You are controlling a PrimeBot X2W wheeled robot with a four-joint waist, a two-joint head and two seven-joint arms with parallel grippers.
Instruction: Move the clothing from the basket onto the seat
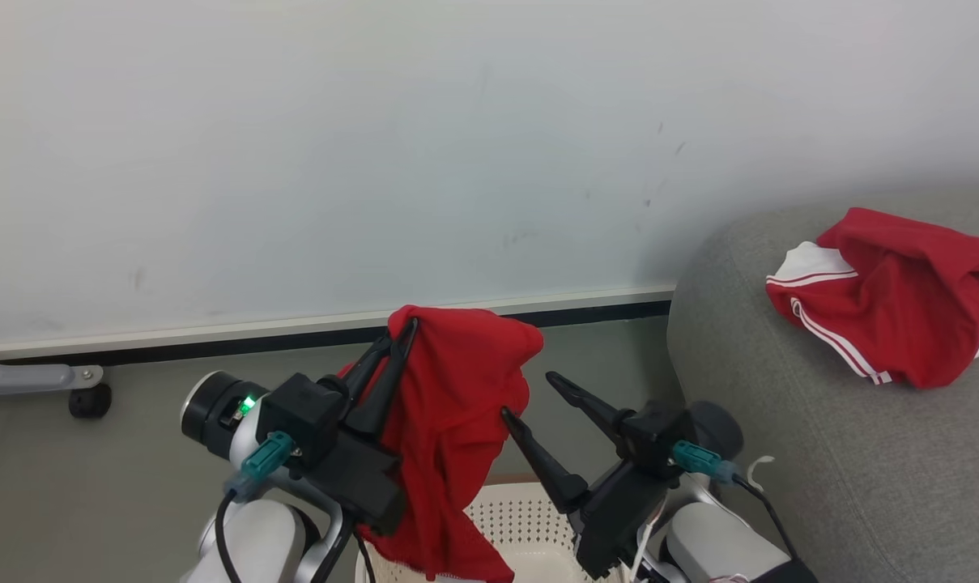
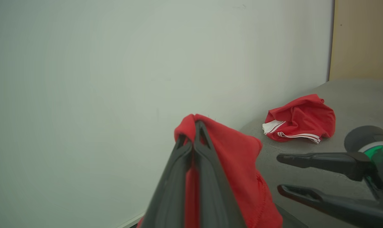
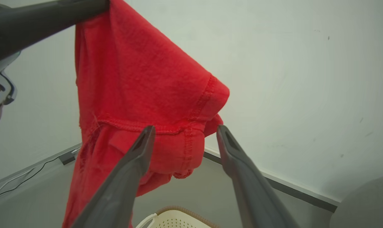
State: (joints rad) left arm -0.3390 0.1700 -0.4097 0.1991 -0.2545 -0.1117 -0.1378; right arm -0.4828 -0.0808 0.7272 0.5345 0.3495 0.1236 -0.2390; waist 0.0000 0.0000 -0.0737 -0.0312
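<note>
Pale wall (image 1: 457,121) with small marks stands behind a grey floor (image 1: 92,486). At the left, the left gripper (image 1: 400,332) has its two long dark fingers pressed together on the top fold of a bright red soft fabric garment (image 1: 457,405). This garment hangs down freely above the small cream-white perforated plastic basket (image 1: 529,518). Just to the right of the cloth, the right gripper (image 1: 528,395) stands with its fingers spread wide and empty, one fingertip near the hanging fabric. Further right is the large grey fabric sofa (image 1: 748,389). On its seat lies a second red garment with white stripes (image 1: 902,300), crumpled.
</note>
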